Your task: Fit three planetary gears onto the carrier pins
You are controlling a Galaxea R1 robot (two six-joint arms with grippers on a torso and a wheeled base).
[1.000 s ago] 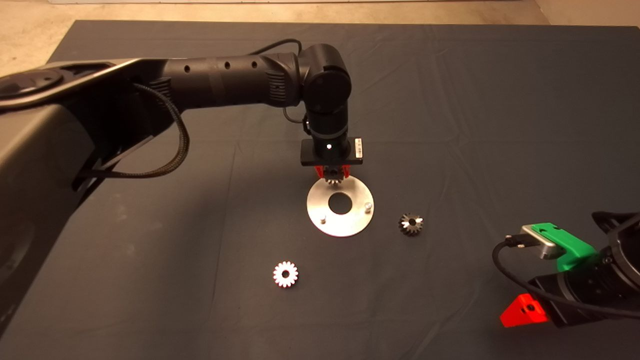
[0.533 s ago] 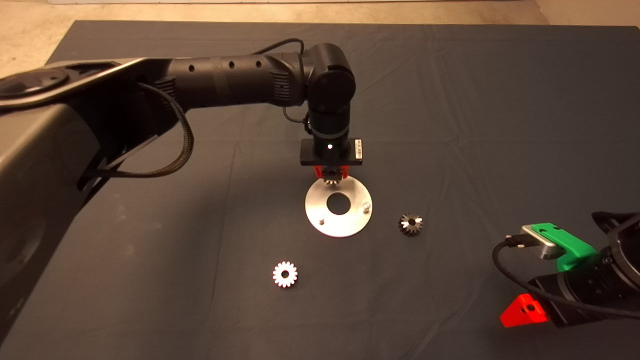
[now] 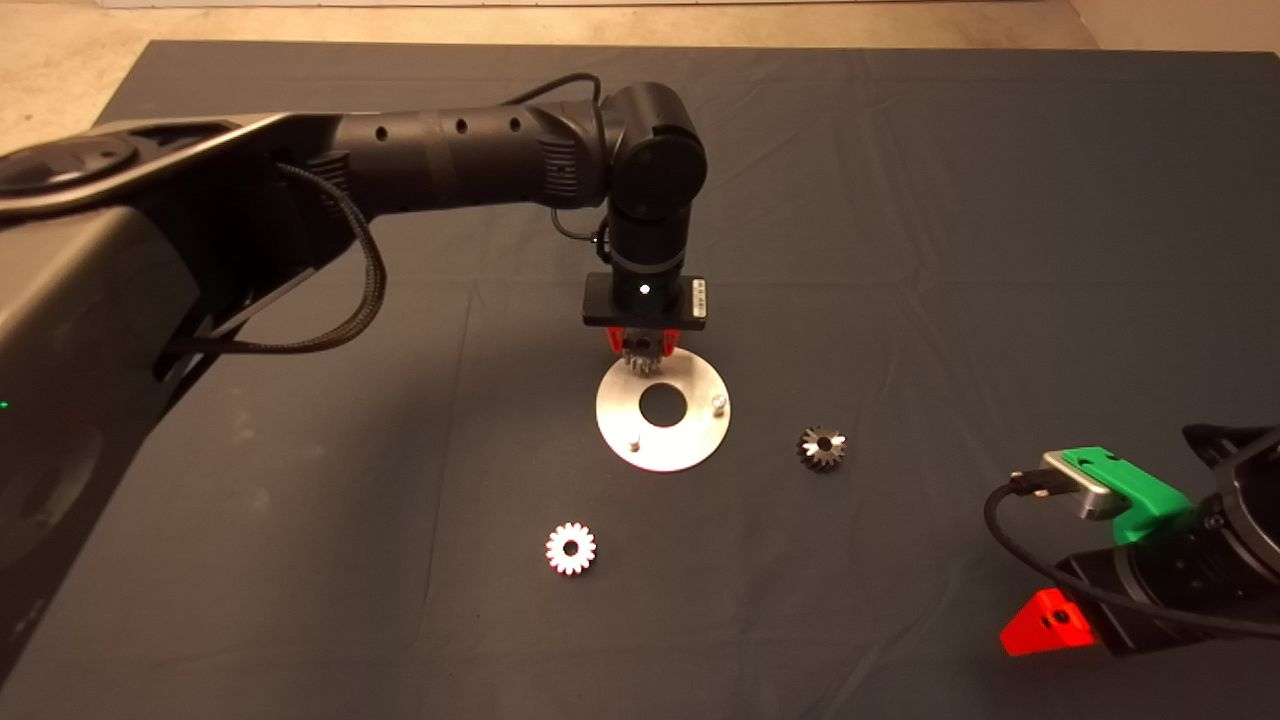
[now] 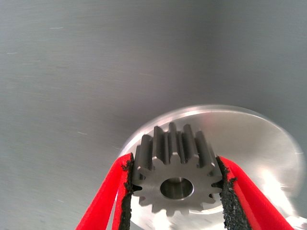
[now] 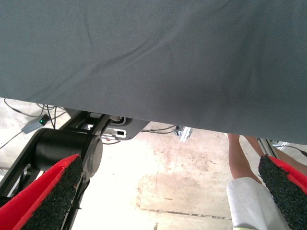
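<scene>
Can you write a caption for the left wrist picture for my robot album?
Left gripper pinches a small toothed gear just above the shiny round disc.

My left gripper (image 3: 641, 348) holds one gear (image 4: 176, 173) over the disc's (image 3: 663, 447) far edge. A second gear (image 3: 571, 548) lies near-left of it, a third (image 3: 821, 448) to its right.

Legible text: none. Small white sticker label (image 3: 701, 297) on the black wrist bracket of the left arm, frame centre; its print too small to read.
</scene>
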